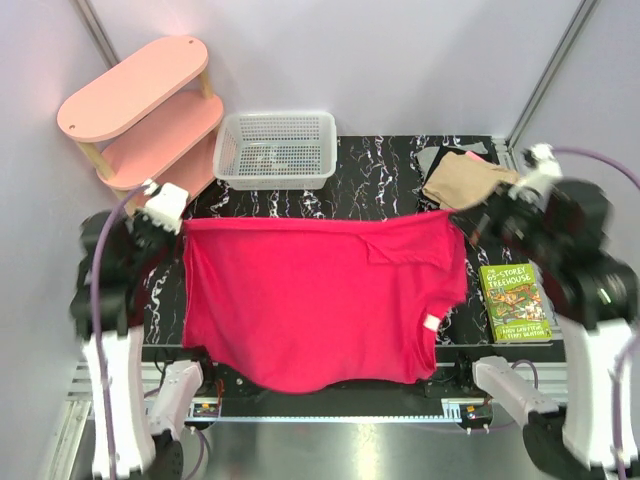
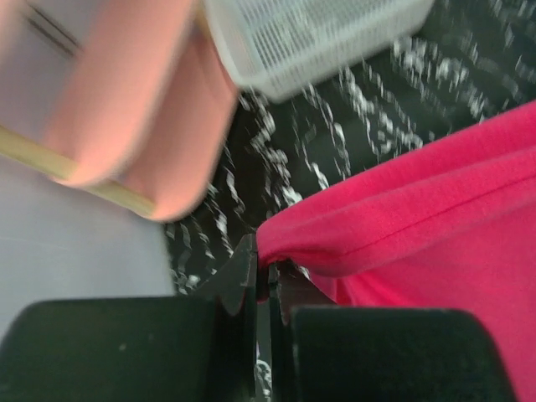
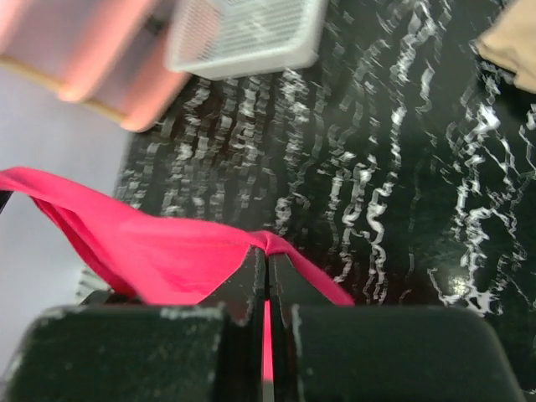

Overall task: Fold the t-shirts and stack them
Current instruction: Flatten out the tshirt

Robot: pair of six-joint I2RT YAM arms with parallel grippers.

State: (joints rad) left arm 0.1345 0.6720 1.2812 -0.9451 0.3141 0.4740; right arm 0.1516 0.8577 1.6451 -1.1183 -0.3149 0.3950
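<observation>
Beyond crimson tee (image 1: pixel 320 300): basket (image 1: pixel 275 181), shelf (image 1: pixel 135 88).

At the lower centre of the frame, a hemmed edge of the crimson-pink t-shirt (image 2: pixel 435 209) is pinched between the closed fingers of the left gripper (image 2: pixel 266 272). The cloth is spread across the right side. A blurred pink shelf (image 2: pixel 142 109) is seen upper left and a white mesh basket (image 2: pixel 310 38) at the top, above the black marbled table (image 2: pixel 352 126).

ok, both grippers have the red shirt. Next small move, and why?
Probably carry both a little toward the basket, then lower together. The left gripper and right gripper each pinch a far corner of the red shirt, spread between them, but its near hem hangs past the table's front edge. Shifting away first should land it flat for folding.
</observation>
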